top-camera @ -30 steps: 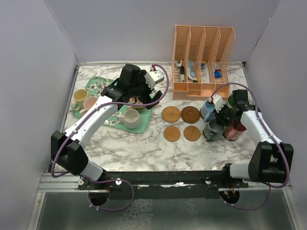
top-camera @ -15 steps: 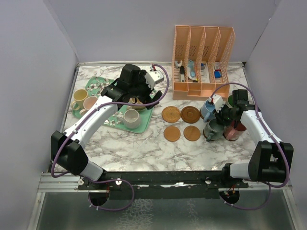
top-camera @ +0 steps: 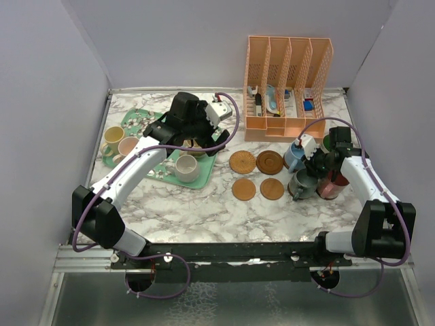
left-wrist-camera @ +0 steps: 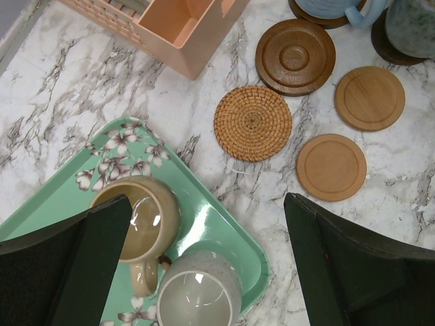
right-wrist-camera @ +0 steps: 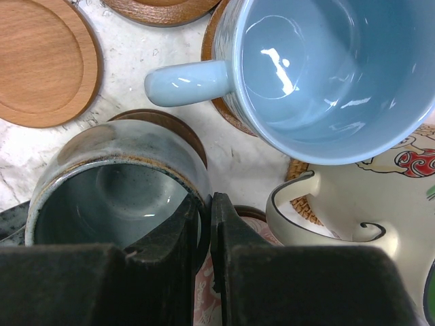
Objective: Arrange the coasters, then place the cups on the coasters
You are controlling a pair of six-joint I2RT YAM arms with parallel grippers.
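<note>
On the flowered tray (top-camera: pixel 136 121), at its left edge, stand a yellow cup (top-camera: pixel 111 138) and a pink cup (top-camera: pixel 128 146), with no coaster showing under either. Also on the tray are a tan cup (left-wrist-camera: pixel 136 216) and a cream cup (left-wrist-camera: pixel 198 296), close together, the tan one's handle turned toward the cream one. The left gripper (left-wrist-camera: pixel 207 202) hangs above them, jaws spread wide with nothing between them. Seen from its wrist, the tan cup lies off-centre, hard by the finger (left-wrist-camera: pixel 64 272) at the left of that view rather than midway. A grasp would, I judge, call for a shift that way before coming down on the rim.

Right of the tray lie four bare coasters: a woven coaster (left-wrist-camera: pixel 253 123) nearest it, a dark ringed coaster (left-wrist-camera: pixel 295 57) beyond, and two light wooden coasters (left-wrist-camera: pixel 331 167). That is the way a tray cup must travel, and the left arm is much the nearer to both cup and coasters.

Farthest right of the tray, the right gripper (right-wrist-camera: pixel 206 201) is pinched narrow on the rim of the grey-teal cup (right-wrist-camera: pixel 109 197), one finger inside and one outside. That cup appears to sit on a dark brown coaster (right-wrist-camera: pixel 173 125). Just beside it stands the light blue cup (right-wrist-camera: pixel 326 68).
</note>
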